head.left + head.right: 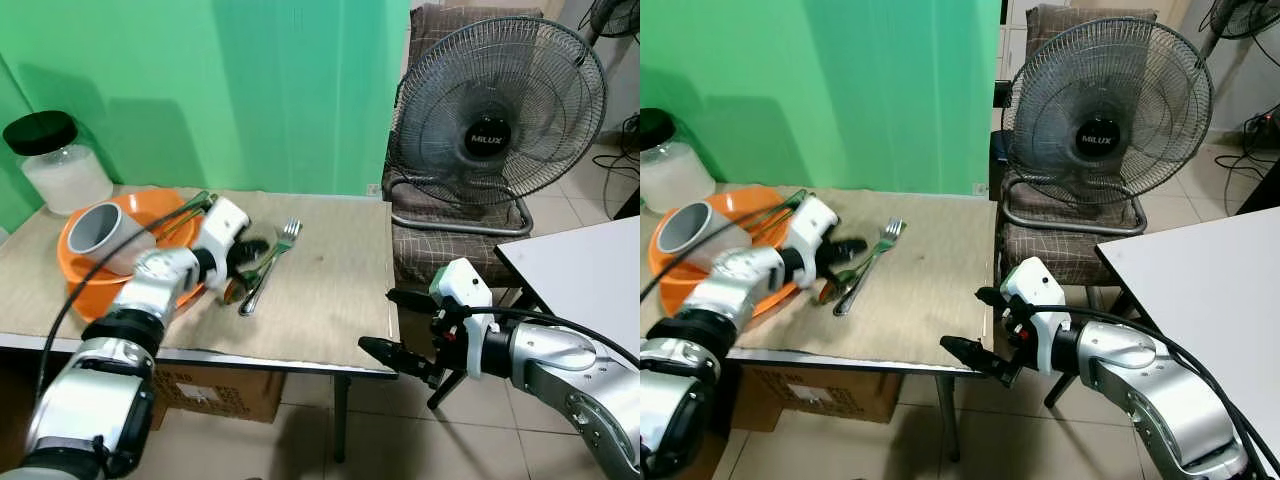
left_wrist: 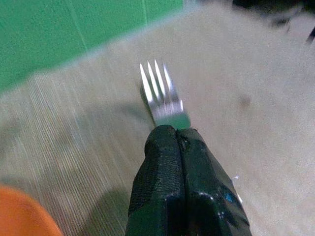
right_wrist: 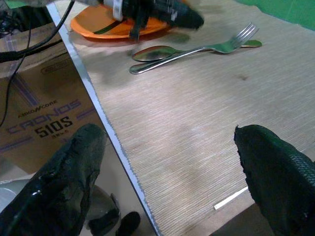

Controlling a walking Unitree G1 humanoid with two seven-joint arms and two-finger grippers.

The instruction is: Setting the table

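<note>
Since left gripper (image 1: pixel 246 262) fingers sit pressed together above fork (image 1: pixel 283 240), holding nothing, it hovers by cutlery at table (image 1: pixel 330 300) centre. Spoon (image 3: pixel 152 52) lies beside fork, at three o'clock of orange plate (image 1: pixel 80 285) (grey cup (image 1: pixel 100 235) rests on it). Right gripper (image 1: pixel 400 325) spread wide, empty, off table's five o'clock corner, likely waiting.

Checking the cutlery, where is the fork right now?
The fork lies on the table, just right of the orange plate, by the left claw.

"MILUX" marks the fan (image 1: pixel 490 133) hub; the cardboard box (image 3: pixel 37 105) reads "CRONOS 510S".
</note>
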